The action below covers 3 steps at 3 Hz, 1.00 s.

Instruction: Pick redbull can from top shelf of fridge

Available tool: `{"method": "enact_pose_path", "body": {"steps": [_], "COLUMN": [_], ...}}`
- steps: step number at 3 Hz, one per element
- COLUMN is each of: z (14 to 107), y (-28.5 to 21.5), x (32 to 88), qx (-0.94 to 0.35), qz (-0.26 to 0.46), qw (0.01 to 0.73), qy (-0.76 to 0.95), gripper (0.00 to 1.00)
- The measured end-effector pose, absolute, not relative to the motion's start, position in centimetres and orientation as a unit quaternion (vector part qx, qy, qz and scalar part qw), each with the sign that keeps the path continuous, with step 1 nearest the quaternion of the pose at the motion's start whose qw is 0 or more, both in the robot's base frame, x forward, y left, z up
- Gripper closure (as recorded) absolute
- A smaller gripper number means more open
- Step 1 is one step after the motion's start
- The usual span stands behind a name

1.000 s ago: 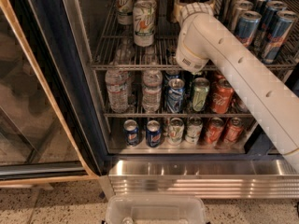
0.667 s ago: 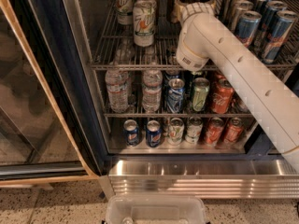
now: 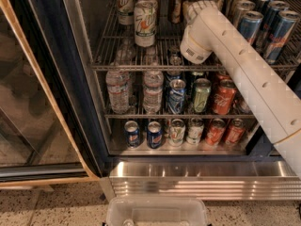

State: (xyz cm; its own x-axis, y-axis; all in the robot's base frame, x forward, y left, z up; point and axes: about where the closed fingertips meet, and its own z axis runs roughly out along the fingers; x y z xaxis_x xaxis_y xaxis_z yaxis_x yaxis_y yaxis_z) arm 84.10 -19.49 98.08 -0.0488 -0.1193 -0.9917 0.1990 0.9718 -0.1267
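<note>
the tool (image 3: 200, 7) sits top centre, over the top shelf (image 3: 131, 68); open or closed, i can't tell. the redbull can (image 3: 250, 27) stands upper right beside the arm (image 3: 244, 79), seemingly not lifted yet.

The top shelf (image 3: 136, 68) of the fridge (image 3: 197, 179) carries the wide cans (image 3: 145, 22) at left and the redbull cans (image 3: 281, 29) at right. The end effector (image 3: 192, 6) is over the shelf's rear middle, between both groups. On the middle shelf (image 3: 141, 115), the bottles (image 3: 117, 91) stand left of the cans (image 3: 221, 97). The bin (image 3: 157, 212) lies on the floor before the fridge, and the door (image 3: 28, 88) stands at left.
</note>
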Motion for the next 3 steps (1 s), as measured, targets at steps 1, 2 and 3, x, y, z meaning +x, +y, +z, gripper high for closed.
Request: {"method": "enact_pose_path", "body": {"steps": [1,2,3], "z": [98.04,98.04,98.04], "y": [-19.56,-19.56,-19.56], "x": [84.35,84.36,84.36], "qx": [0.025,0.025,0.025], "qz": [-0.117,-0.117,-0.117], "qw": [0.687,0.687,0.687], "qy": [0.717,0.717,0.717], "gripper": [0.36,0.56,0.77]}}
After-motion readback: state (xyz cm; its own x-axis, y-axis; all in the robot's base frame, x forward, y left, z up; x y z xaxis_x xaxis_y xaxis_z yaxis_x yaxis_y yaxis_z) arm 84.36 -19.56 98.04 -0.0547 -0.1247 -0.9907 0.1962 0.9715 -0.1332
